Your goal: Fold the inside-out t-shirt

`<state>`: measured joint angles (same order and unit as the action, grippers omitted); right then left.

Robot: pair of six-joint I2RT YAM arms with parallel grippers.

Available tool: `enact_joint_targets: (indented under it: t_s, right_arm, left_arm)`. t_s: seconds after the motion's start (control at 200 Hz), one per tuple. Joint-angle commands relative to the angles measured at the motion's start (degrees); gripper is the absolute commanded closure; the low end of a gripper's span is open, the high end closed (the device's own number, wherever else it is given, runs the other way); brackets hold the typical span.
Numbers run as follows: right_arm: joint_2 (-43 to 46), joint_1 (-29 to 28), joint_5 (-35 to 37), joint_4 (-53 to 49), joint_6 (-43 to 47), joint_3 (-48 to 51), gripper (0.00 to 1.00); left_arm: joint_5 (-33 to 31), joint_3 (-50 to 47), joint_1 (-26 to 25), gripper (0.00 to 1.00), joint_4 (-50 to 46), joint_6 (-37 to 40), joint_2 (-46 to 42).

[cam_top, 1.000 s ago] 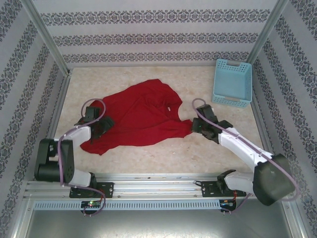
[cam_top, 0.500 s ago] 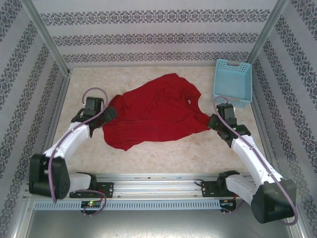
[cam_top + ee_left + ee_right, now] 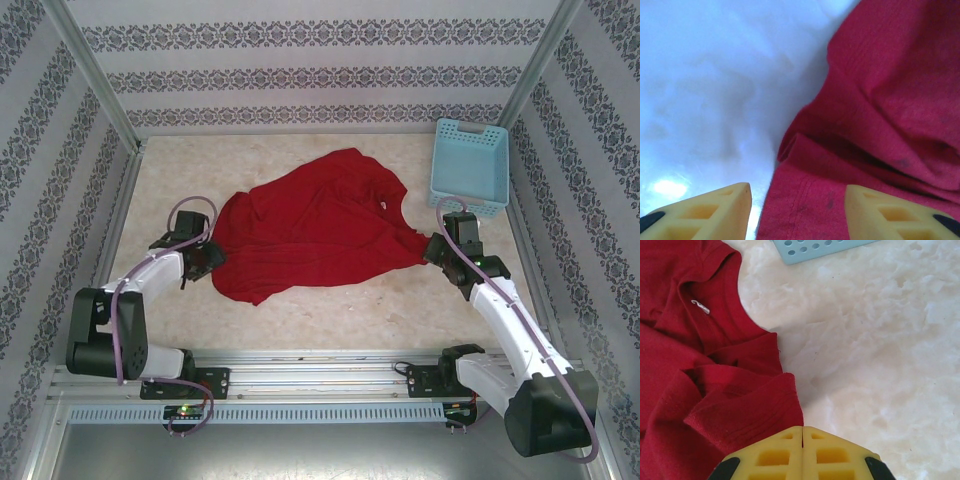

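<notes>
Left tool parted over t-shirt hem; right tool clamped on its sleeve.

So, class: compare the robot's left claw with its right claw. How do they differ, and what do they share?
The left claw has its fingers apart; the right claw has them pressed together. The left claw straddles a stitched edge of the t-shirt on its left side; the right claw sits where the right side is drawn to a point, apparently pinching it. Both have yellow fingers.
</notes>
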<state>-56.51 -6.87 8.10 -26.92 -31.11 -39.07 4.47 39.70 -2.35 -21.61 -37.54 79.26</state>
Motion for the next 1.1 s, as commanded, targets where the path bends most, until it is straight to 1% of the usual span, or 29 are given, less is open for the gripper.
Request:
enact_joint_targets:
  t_s: [0.0,0.055,0.145,0.255,0.375,0.455,0.649,0.709,0.789,0.879,0.994,1.094]
  right_arm:
    - [0.5,0.4,-0.2,-0.7,0.8,0.5,1.00]
    - [0.1,0.4,-0.5,-0.5,0.7,0.4,1.00]
    - [-0.6,0.4,-1.1,-0.5,0.7,-0.1,1.00]
    - [-0.9,0.5,-1.4,-0.3,0.6,-0.3,1.00]
    - [-0.6,0.4,-1.3,-0.6,0.7,-0.4,1.00]
    - [-0.2,0.4,-1.1,-0.8,0.9,-0.2,1.00]
    - [-0.7,0.4,-1.7,-0.5,2.0,-1.0,1.00]
    - [-0.5,0.5,-2.4,-1.0,2.8,-2.5,1.00]
    - [0.4,0.5,-3.5,-2.5,4.4,-5.9,1.00]
    - [3.2,0.5,-3.7,-3.6,6.2,-9.6,1.00]
    - [7.2,0.5,-4.2,-3.8,7.7,-13.2,1.00]
    - [11.1,0.6,-5.2,-3.5,8.8,-15.6,1.00]
  left_arm:
    - [-1.4,-3.1,-1.7,0.48,-1.3,-0.8,-0.7]
    - [-3.0,-4.2,-2.1,0.47,-1.7,-1.0,-1.8]
    - [-1.5,-5.3,-2.7,0.47,-0.8,-1.1,-2.2]
    - [-0.4,-4.9,-4.3,0.53,0.3,-0.8,-1.2]
    - [-0.5,-3.7,-6.5,0.60,0.2,-0.8,0.9]
    - [-0.6,-3.5,-7.7,0.62,0.5,-1.1,2.2]
    - [-2.8,-1.6,-7.7,0.83,0.1,-0.5,1.5]
    - [-3.2,0.5,-7.6,0.89,-0.8,0.5,-0.3]
    - [-5.8,4.5,-6.8,1.00,-4.0,2.4,-4.5]
    - [-8.7,9.0,-4.0,1.00,-7.6,4.1,-11.4]
    - [-8.9,14.0,0.6,1.00,-10.0,4.9,-21.2]
    - [-10.8,18.0,2.2,1.00,-12.0,5.1,-28.1]
